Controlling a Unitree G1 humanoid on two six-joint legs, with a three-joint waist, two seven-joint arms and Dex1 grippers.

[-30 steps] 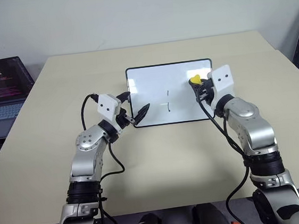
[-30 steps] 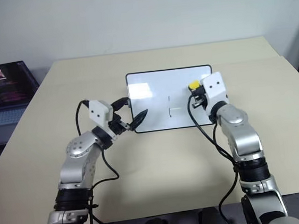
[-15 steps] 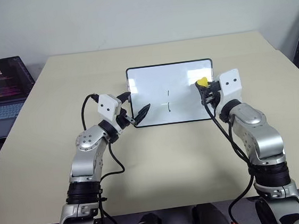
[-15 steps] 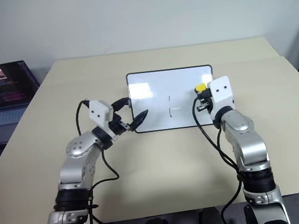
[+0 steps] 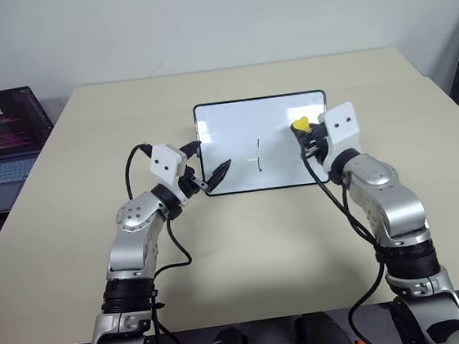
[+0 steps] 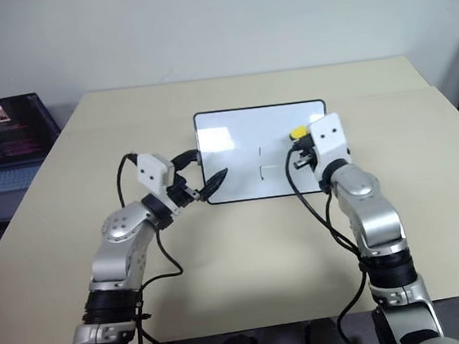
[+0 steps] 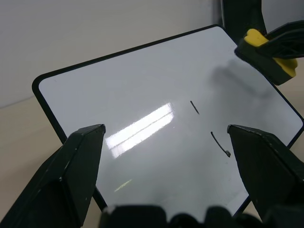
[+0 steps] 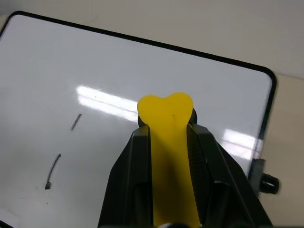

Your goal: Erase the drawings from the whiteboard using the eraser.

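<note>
Drawings (image 5: 258,154) remain on the whiteboard (image 5: 233,130), two strokes unerased near its middle. Right end effector (image 5: 301,131) clamps the eraser (image 5: 299,123) over the board's right part; left end effector (image 5: 213,176) gapes empty.

Yellow eraser (image 8: 167,142); glossy white whiteboard (image 5: 233,130) with black frame; dark drawings (image 5: 258,154); beige counter (image 5: 245,244).

Setting: office or lab test room. Evidence: plain beige bench (image 5: 261,242) against a bare pale wall (image 5: 213,17) at 12 o'clock; open laptop (image 5: 1,143) at 9 o'clock, screen lit with lines of text; small desktop whiteboard (image 5: 242,138) at bench centre.
</note>
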